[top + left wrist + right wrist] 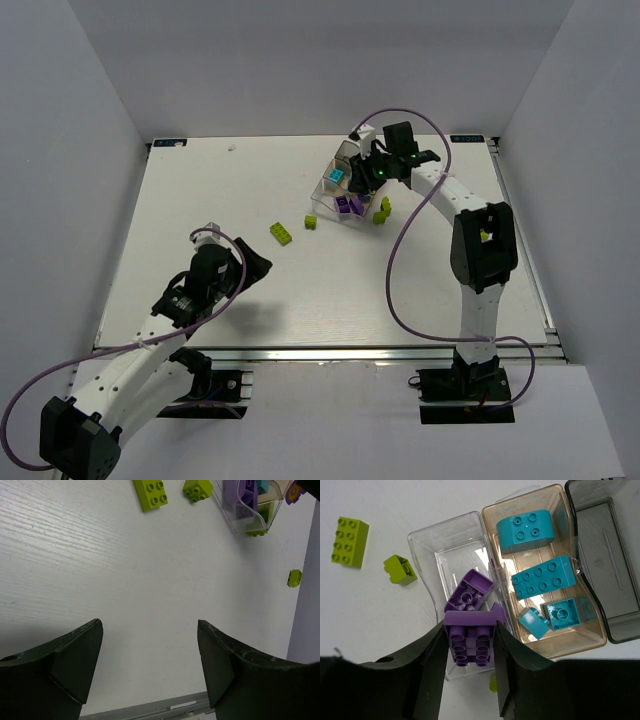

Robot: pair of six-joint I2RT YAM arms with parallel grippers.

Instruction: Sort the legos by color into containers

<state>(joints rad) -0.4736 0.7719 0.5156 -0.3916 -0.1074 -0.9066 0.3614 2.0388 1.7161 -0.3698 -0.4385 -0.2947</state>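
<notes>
**A:** What does your right gripper have?

**B:** My right gripper (469, 652) is clamped on a purple brick (470, 627), with one finger against each side. The brick sits at the lower middle of the wrist view, over the lower end of the clear compartment (450, 560) of the tray (330, 190).

**A:** And what's inside the tray?

**B:** A second purple brick (469, 591) lies tilted in the clear compartment, just above the one I hold. Four cyan bricks (545, 577) lie in the tan compartment (580, 642) to the right. The smoky grey compartment (605, 555) is at the upper right of the frame.

**A:** The green ones?

**B:** Two lime bricks (350, 541) lie on the desk (380, 630) at the upper left of my right wrist view, apart from the tray. From above, another lime brick (383, 212) shows just right of the tray's lower end.

**A:** And your left gripper?

**B:** My left gripper (150, 645) has its jaws spread wide above the bare desk. It is at the lower left of the overhead view, well apart from the tray.
</notes>
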